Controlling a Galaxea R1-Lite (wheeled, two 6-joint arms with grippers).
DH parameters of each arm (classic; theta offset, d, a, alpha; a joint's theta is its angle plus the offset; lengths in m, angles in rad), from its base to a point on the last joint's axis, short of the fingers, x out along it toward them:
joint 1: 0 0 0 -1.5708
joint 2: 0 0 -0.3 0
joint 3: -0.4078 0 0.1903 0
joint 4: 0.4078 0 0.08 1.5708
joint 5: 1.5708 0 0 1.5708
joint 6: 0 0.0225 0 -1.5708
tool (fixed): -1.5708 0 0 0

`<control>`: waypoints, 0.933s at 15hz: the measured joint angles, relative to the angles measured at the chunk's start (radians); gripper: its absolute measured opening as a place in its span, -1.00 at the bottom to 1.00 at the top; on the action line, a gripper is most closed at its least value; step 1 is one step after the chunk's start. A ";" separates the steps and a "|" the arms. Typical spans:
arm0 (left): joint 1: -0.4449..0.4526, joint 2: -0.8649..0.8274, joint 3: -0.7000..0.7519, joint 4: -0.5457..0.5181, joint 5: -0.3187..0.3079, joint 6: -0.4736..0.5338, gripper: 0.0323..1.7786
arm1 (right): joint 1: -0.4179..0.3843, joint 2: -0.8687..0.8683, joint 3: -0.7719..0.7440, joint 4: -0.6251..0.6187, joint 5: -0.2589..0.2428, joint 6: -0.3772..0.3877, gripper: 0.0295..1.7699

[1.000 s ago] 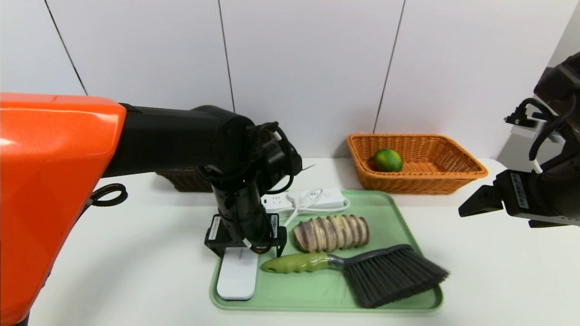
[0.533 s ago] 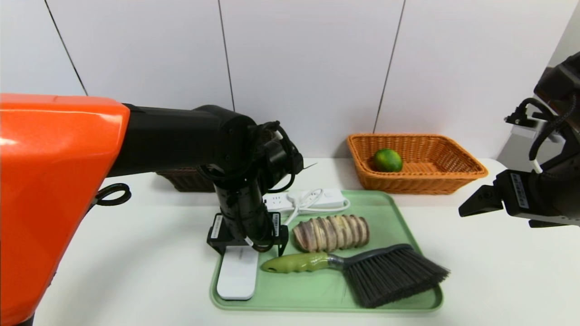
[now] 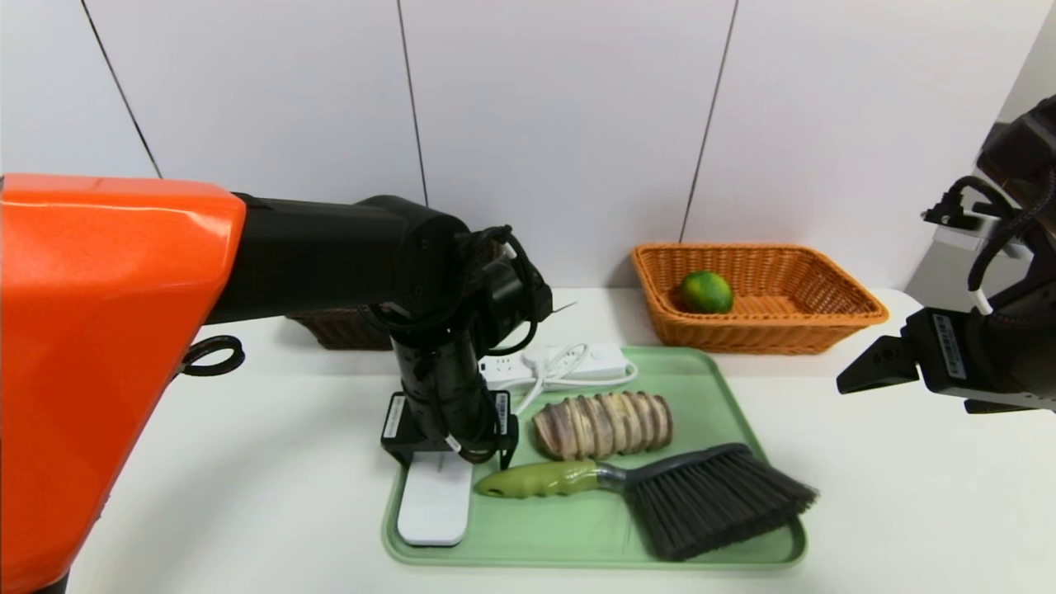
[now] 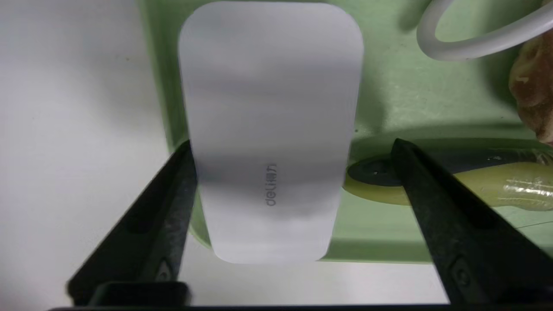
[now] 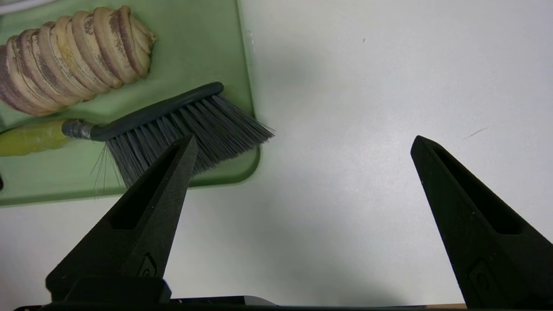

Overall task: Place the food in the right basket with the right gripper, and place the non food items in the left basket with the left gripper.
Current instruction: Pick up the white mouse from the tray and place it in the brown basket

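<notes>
Since a second ago your left gripper [image 4: 293,147] has begun closing on the white device [image 4: 270,129] at the tray's [image 3: 742,429] nine o'clock, jaws wide astride it, ungrasped, while bread [image 3: 602,424], brush [image 3: 701,495] and power strip [image 3: 569,363] wait, the lime [image 3: 705,291] is basketed, and your right gripper [image 5: 302,147] hangs open, empty.

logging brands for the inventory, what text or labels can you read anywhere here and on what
"deli" plus small characters too blurred to read: on the white flat device, between the open fingers of the left gripper.
Stickers on the left gripper's body: too small to read.
Sticker on the right gripper: too small to read.
Nothing readable on the power strip or brush.
</notes>
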 joint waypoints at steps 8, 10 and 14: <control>0.000 0.000 0.003 0.001 -0.001 0.002 0.08 | 0.000 -0.005 0.000 0.000 0.001 0.000 0.93; 0.000 -0.009 -0.004 0.001 0.000 0.003 0.08 | 0.000 -0.005 0.000 -0.001 0.001 0.000 0.93; 0.000 -0.053 -0.073 0.050 0.001 0.010 0.08 | 0.000 -0.003 0.000 -0.003 0.006 -0.002 0.93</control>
